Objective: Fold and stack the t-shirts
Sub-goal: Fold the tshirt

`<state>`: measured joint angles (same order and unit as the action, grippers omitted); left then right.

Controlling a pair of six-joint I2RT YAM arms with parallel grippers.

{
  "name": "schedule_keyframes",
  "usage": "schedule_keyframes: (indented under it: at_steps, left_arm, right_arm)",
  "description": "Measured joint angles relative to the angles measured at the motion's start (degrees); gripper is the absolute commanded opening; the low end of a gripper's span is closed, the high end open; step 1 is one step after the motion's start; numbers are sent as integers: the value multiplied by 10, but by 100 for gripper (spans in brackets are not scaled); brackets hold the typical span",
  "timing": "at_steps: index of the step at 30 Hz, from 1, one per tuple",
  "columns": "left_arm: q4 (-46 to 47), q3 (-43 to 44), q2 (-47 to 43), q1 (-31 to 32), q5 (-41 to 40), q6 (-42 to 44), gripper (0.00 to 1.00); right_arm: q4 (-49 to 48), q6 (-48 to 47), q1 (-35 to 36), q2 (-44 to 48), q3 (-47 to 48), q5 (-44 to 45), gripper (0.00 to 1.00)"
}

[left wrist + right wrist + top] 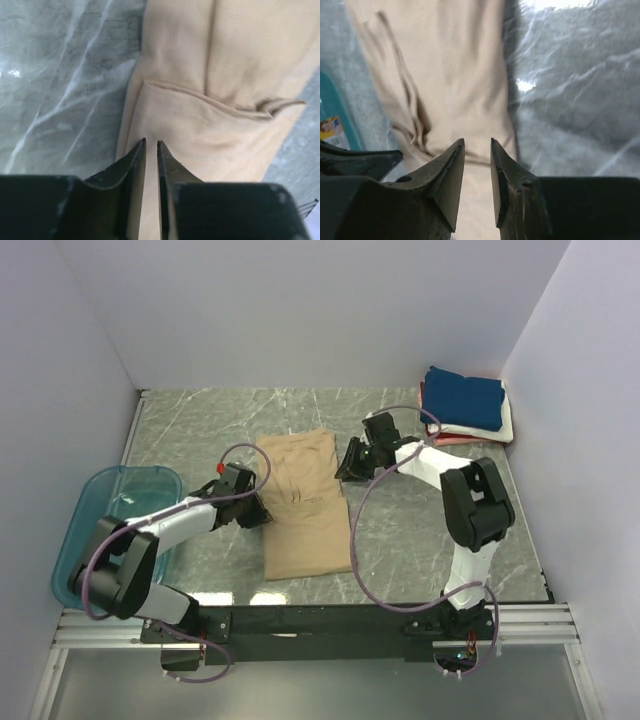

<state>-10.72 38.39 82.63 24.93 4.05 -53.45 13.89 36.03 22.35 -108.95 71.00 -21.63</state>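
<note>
tan t-shirt [305, 505]: soft, creased oblong | left gripper [151, 144], right gripper [477, 142] at its edges, jaws narrowly apart, empty | glossy marbled table [200, 420]

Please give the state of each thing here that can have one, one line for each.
tan t-shirt: lying flat, folded into a long strip, not yet stacked.
stack of t-shirts: folded, navy one on top, in the far right corner.
teal tub: upright, without lid, at the left edge.
left gripper: over the tan t-shirt's edge, jaws nearly together; a grip cannot be told.
right gripper: over the tan t-shirt's other edge, jaws apart.
</note>
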Motion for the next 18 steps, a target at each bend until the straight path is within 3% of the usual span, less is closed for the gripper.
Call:
schedule_keyframes:
  at_steps: [4, 10, 18]
  left_arm:
    - [-29, 0, -63, -1, 4, 7, 21]
    - [-31, -50, -197, 11, 38, -5, 15]
    - [-32, -184, -236, 113, 33, -84, 3]
  right_arm:
    - [12, -10, 0, 76, -40, 4, 35]
    - [-16, -4, 28, 240, -207, -5, 34]
    - [-56, 27, 94, 276, -373, -16, 34]
